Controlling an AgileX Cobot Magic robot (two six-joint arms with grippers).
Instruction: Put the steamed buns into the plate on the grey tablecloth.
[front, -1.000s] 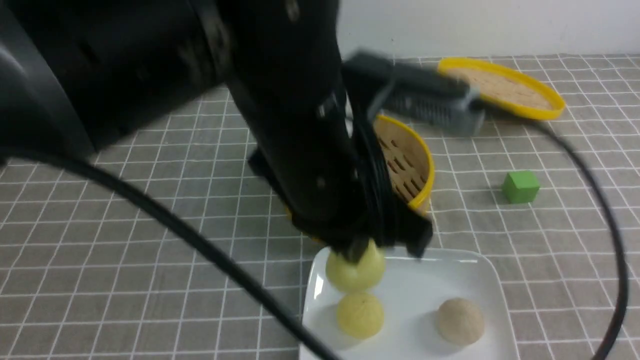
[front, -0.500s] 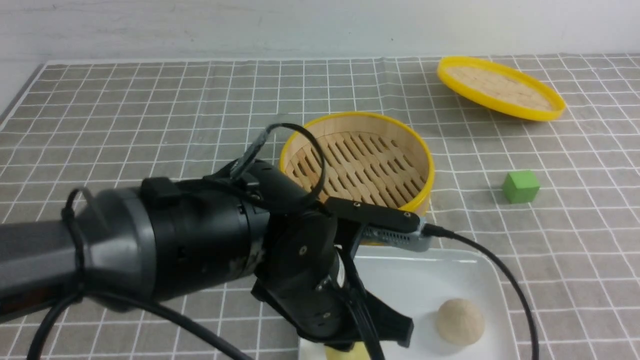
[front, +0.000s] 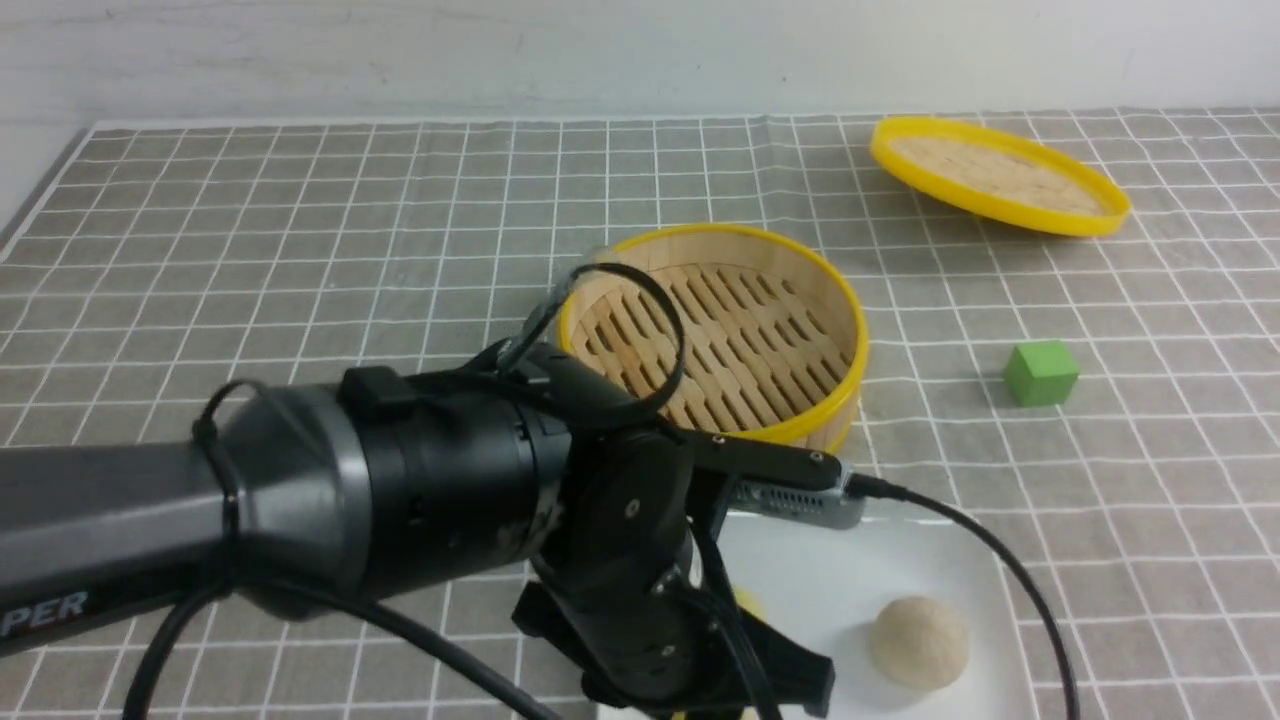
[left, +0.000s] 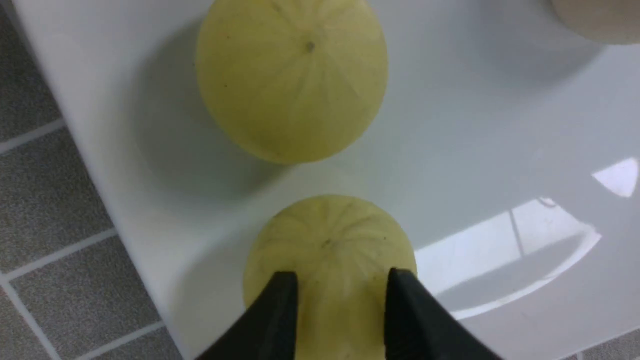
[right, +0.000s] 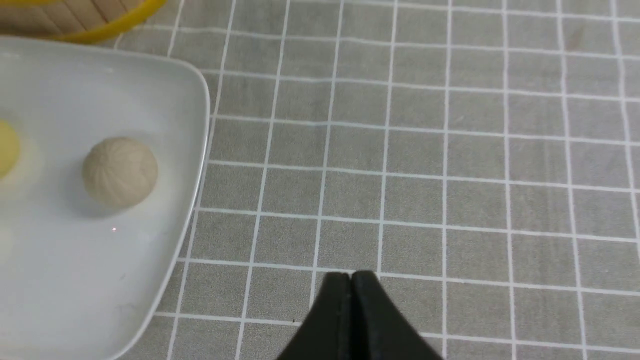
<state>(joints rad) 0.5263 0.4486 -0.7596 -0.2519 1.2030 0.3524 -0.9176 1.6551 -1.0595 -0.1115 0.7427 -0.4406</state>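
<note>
Front view: of the steamed buns, only beige bun (front: 918, 642) seen clear on plate (front: 880, 565); yellow pair nearly all hidden behind left arm (front: 400, 510).
Left wrist view: shows both on plate's left part. Far yellow bun (left: 292, 80) free; near yellow bun (left: 327, 240) resting on plate between left jaws, parted, tips astride its top, no dent seen.
Right wrist view only: right jaws closed tip to tip, holding nothing, over grey tablecloth (right: 400, 150) beside plate.
Plate at surface's near edge, sides approx. parallel w/ cloth grid. Buns dome-up, pleat centres pointing up; round, so no long axis.
</note>
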